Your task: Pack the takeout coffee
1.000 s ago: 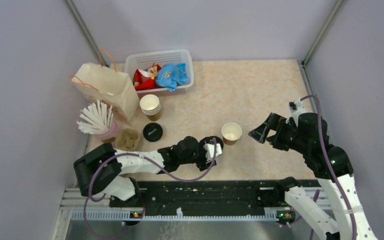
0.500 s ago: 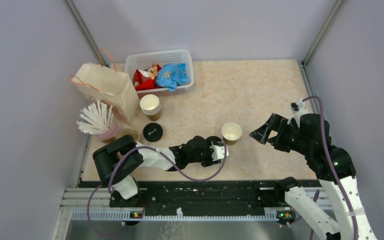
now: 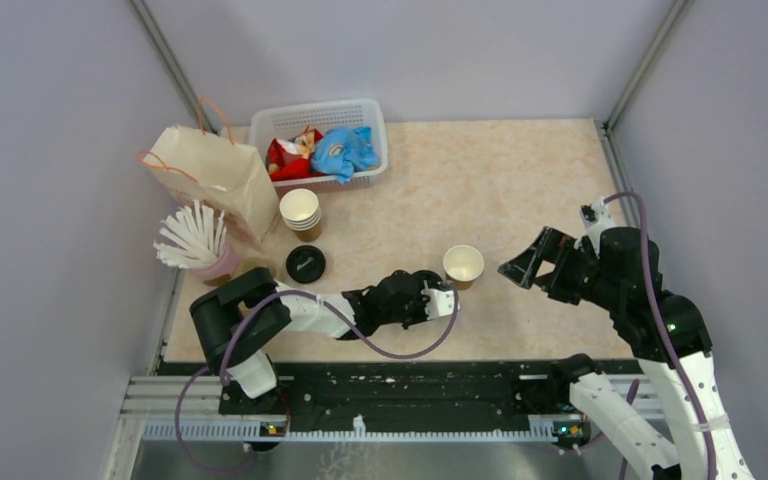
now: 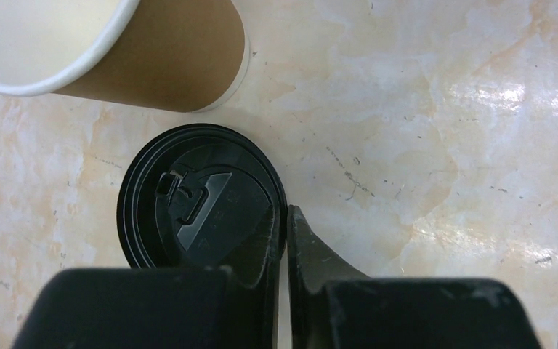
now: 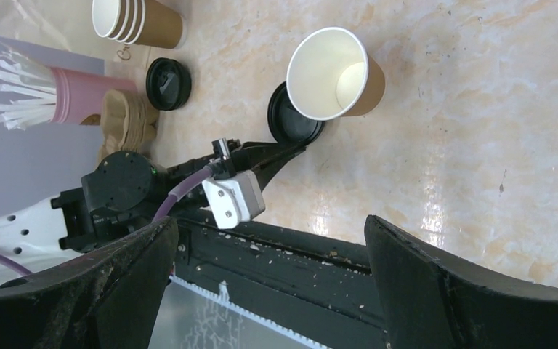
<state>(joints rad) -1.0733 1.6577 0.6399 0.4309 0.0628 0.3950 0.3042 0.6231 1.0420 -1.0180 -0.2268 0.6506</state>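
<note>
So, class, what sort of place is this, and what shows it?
Likely a mock café takeout counter inside a robot test booth: stacked paper cups, a black cup lid, a paper carry bag.

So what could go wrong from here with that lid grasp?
The left claw pinches only the thin rim of the round black plastic lid, so it may slip or tilt on lifting. The open brown paper cup stands close beside the lid; a nudge could tip it, and the open right claw is apart from it, steadying nothing.
</note>
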